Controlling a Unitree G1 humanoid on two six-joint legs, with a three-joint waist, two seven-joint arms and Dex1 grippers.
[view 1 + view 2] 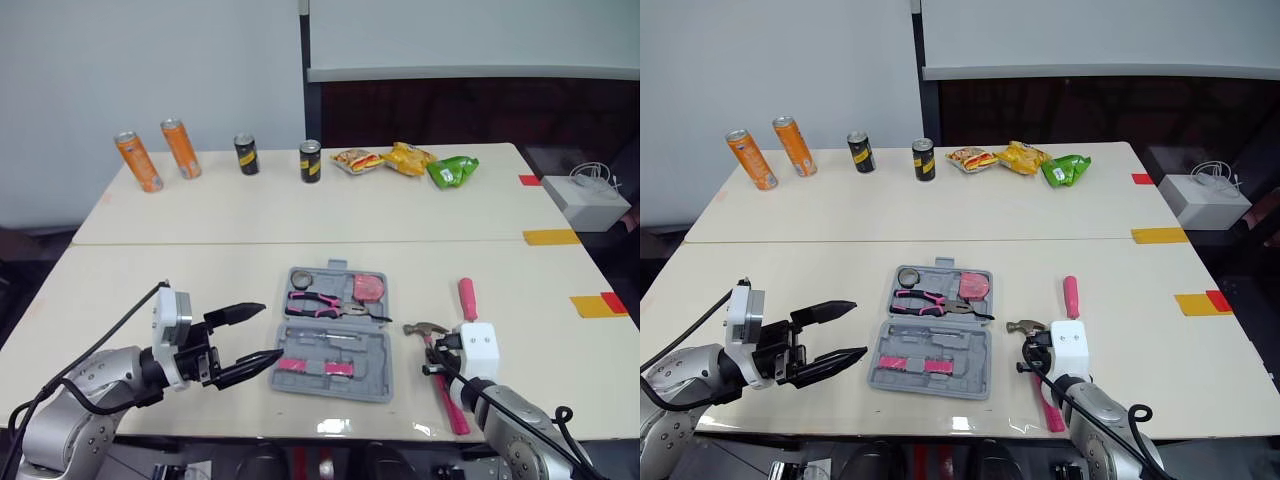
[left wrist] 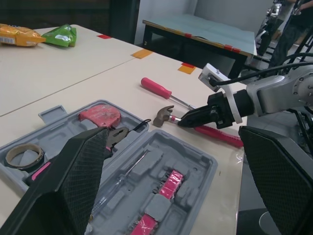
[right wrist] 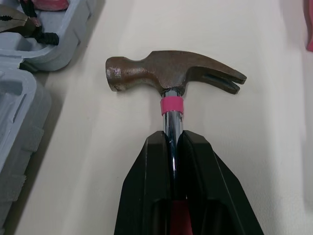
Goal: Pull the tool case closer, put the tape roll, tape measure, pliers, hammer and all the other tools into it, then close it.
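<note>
Roughly mid-task. Tool case (image 1: 372,372) lies open at lower ctr of the head view, close to the table's (image 1: 150,290) near edge & between both arms, so the pull-closer step looks done.

Already in, upper half of case:
- tape roll (image 1: 299,277), top-left pocket
- pliers (image 1: 325,303), across the middle
- tape measure (image 1: 368,287), top-right pocket

Lower half holds pink-tagged bits & a thin driver, seated in their slots.

Not yet in:
- hammer (image 3: 171,73), on the table just right of the case, head pointing toward the top of the frame. Right gripper (image 3: 172,139) is clamped on its steel shaft just below the pink band, fingers pinched tight w/ the shaft between them. Can't tell if it has left the tabletop.
- pink screwdriver (image 1: 467,298), on the table right of the case, above the hammer in frame, untouched.

Left gripper (image 1: 270,331) is spread wide & empty, at lower left, tips just beside the case's left edge, not touching it as far as I can see.

Left to do, by my read: hammer in, screwdriver in, then fold the case shut. No slot for the hammer is obvious from here, so the fit may be awkward.
</note>
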